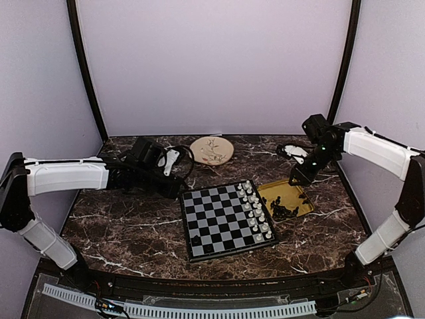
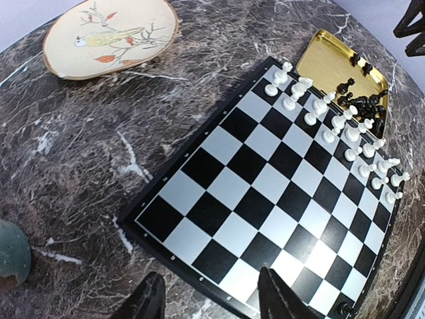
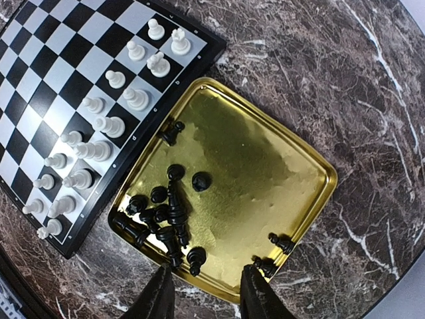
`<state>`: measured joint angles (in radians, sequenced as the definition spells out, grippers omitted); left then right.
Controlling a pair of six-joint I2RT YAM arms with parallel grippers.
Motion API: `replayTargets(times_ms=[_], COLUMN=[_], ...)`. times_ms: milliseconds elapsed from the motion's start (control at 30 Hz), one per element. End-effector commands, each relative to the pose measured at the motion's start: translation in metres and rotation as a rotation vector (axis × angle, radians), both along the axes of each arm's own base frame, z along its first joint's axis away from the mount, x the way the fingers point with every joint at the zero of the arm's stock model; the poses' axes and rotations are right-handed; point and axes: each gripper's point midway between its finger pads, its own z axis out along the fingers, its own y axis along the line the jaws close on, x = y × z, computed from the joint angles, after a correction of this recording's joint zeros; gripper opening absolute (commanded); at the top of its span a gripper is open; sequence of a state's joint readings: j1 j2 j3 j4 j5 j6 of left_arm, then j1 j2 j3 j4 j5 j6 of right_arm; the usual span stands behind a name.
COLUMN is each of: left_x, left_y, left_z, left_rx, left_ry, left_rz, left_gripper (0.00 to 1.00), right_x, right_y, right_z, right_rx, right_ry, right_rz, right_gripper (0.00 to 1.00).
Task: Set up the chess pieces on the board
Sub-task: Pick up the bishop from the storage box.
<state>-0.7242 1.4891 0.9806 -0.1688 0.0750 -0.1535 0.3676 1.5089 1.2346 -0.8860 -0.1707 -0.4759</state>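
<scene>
Board (image 1: 228, 219) lies at mid-surface, turned slightly askew, its dark rim clear all round. A black man is made out on its squares, towards the near left corner.

Chess pieces (image 3: 174, 207) are found in the yellow tray (image 3: 252, 173), which lies just beside the board's right edge. Most are heaped, tumbled on their sides, in the corner next to the board. A few strays are seen along the tray's other edges.

White pieces (image 2: 345, 133) are stood upright in two files on the board's tray-side edge, between the empty squares and the tray.

Left fingers (image 2: 149, 302) are held apart with nothing between them, poised above the board's left rim. The board is spread out ahead of them.

Right fingers (image 3: 159, 296) are likewise parted and empty, hung over one rim of the tray. The heap lies just ahead of them.

A round wooden plaque (image 1: 212, 150) painted with a bird is noted behind the board, well apart from it. A dull green rounded thing (image 2: 12, 251) shows at the edge of the left wrist view and cannot be identified. The surface (image 1: 133, 232) is dark veined marble.
</scene>
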Motion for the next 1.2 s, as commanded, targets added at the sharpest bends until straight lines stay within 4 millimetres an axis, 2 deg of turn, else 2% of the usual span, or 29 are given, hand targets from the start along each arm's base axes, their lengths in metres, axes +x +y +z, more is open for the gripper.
replayTargets(times_ms=[0, 133, 300, 633, 900, 1167], left_x=[0.003, 0.000, -0.001, -0.006, -0.007, -0.009], left_y=[-0.028, -0.043, -0.047, -0.040, -0.039, -0.039], left_z=[0.012, 0.010, 0.007, 0.005, 0.002, -0.002], left_rx=[0.003, -0.012, -0.008, -0.001, 0.002, 0.003], left_ry=[-0.049, -0.042, -0.033, -0.025, -0.013, -0.005], left_rz=[-0.060, -0.092, -0.103, -0.086, -0.082, -0.081], left_gripper=[0.50, 0.49, 0.49, 0.49, 0.49, 0.49], right_x=[-0.015, -0.030, -0.039, -0.036, -0.033, -0.028], right_y=[-0.016, -0.031, -0.037, -0.035, -0.035, -0.040], right_z=[-0.009, -0.031, -0.055, -0.081, -0.101, -0.108], right_rx=[0.013, -0.049, -0.087, -0.105, -0.123, -0.153], right_ry=[0.054, 0.105, 0.158, 0.219, 0.264, 0.254], right_rz=[-0.050, -0.056, -0.052, -0.056, -0.068, -0.087], right_gripper=[0.34, 0.35, 0.36, 0.34, 0.24, 0.12])
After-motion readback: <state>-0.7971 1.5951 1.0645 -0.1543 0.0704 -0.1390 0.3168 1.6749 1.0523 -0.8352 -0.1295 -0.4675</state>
